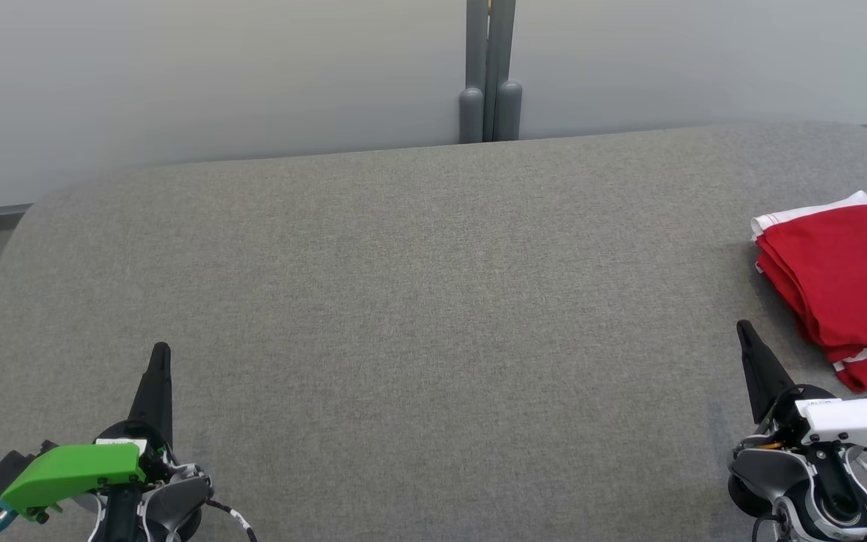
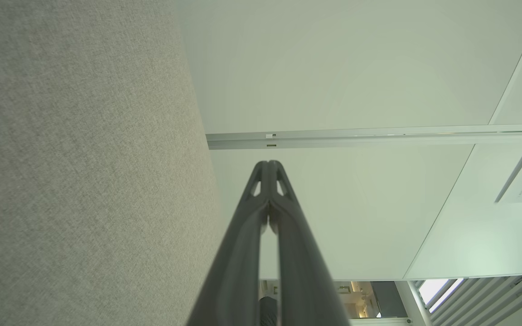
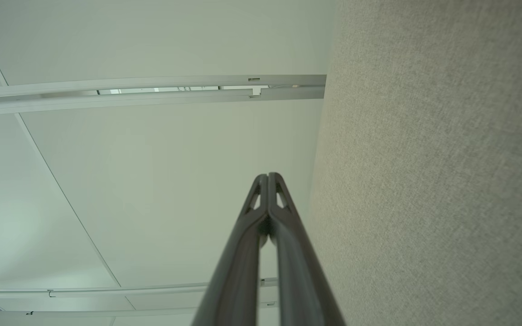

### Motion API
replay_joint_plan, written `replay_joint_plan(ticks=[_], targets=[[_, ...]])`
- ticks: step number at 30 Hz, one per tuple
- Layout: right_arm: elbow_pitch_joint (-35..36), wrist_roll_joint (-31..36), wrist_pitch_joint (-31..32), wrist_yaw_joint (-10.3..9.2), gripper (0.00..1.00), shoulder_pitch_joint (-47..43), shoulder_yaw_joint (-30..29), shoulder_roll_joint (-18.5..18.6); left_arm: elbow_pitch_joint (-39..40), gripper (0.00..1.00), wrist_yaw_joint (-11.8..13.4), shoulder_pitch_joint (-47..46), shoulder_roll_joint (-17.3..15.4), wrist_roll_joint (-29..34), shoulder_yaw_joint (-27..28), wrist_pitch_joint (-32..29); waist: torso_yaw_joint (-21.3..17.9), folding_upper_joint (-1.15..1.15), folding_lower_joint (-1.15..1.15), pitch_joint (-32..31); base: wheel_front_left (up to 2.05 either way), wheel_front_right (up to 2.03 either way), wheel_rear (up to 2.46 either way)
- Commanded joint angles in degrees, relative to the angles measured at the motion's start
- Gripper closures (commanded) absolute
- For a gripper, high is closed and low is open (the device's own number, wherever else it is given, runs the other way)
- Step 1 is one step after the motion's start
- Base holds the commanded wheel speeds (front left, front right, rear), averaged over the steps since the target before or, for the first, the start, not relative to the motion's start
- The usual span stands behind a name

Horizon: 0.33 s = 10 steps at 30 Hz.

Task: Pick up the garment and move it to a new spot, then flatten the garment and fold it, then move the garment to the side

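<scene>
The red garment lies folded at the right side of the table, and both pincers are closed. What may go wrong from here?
1. The right pincer, shut, points up close beside the folded red garment; a sideways swing might snag the layers and undo the fold.
2. The garment runs past the picture's right border, near the rounded corner of the grey table; a push could perhaps slide it off.

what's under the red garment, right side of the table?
The folded red garment lies on the grey fabric tabletop. Its own stacked layers show along the left edge, with white trim peeking out. Anything beneath or between them is covered.
</scene>
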<state>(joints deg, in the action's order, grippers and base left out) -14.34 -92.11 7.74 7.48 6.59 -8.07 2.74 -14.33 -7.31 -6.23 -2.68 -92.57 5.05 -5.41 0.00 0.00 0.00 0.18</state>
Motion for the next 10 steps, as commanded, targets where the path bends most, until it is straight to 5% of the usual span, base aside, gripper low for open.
replay_joint_plan(ticks=[1, 10], targets=[[0.34, -0.24, 0.25, 0.02, 1.0, -0.49, -0.07, 0.26, 0.19, 1.0, -0.4, -0.59, -0.38, 0.0, 0.09, -0.01, 0.0, 0.0, 0.0, 0.0, 0.0, 0.0, 0.0], [0.34, -0.24, 0.25, 0.02, 1.0, -0.49, -0.07, 0.26, 0.19, 1.0, -0.4, -0.59, -0.38, 0.0, 0.09, -0.02, 0.0, 0.0, 0.0, 0.0, 0.0, 0.0, 0.0]])
